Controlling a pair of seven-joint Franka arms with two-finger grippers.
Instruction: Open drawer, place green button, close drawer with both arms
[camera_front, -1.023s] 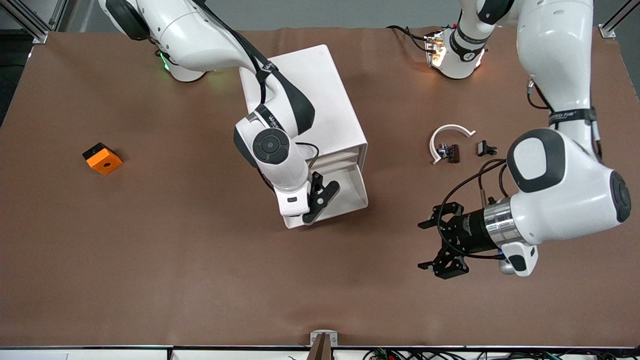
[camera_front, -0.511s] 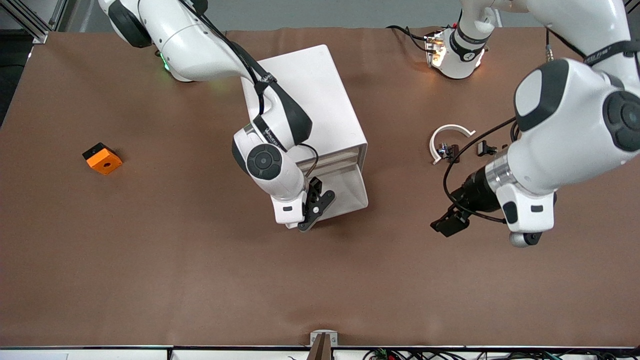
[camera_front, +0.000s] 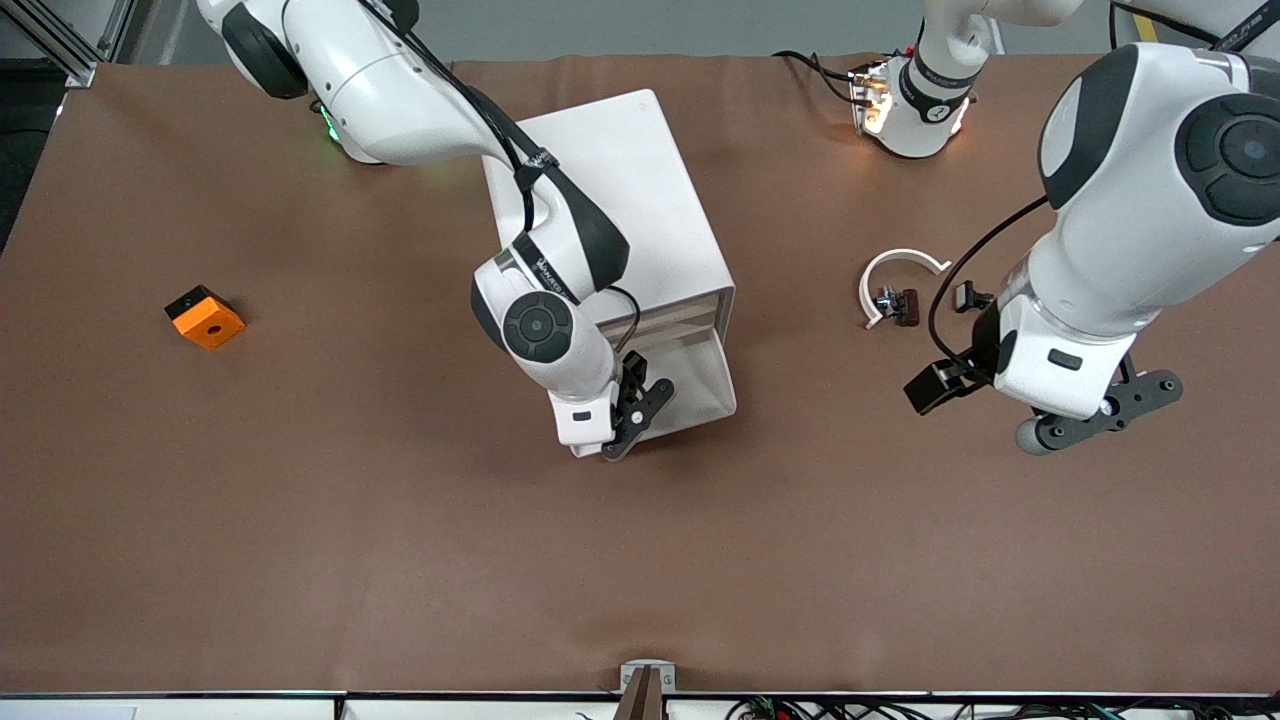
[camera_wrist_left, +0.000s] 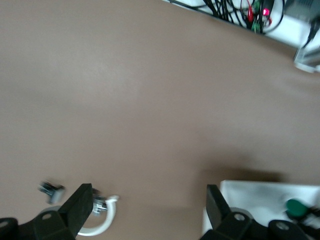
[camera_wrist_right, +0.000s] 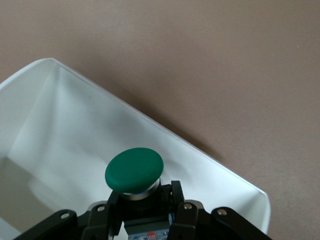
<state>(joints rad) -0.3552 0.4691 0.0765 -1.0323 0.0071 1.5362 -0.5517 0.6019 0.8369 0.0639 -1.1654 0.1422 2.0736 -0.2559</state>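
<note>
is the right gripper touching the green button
Touching. In the right wrist view the right gripper is shut on the green button, holding its black body over the open white drawer.

A robotics lab test bench.

Two white robot arms are bolted at one edge of a bench (camera_front: 300, 560) covered in plain brown matting, with aluminium frame posts (camera_front: 60, 40) at its corners, bundled cables and a lit circuit board (camera_wrist_left: 260, 10) along the rim, and only small test props laid out, such as a white drawer box (camera_front: 620, 180) and an orange block (camera_front: 205, 317).
</note>
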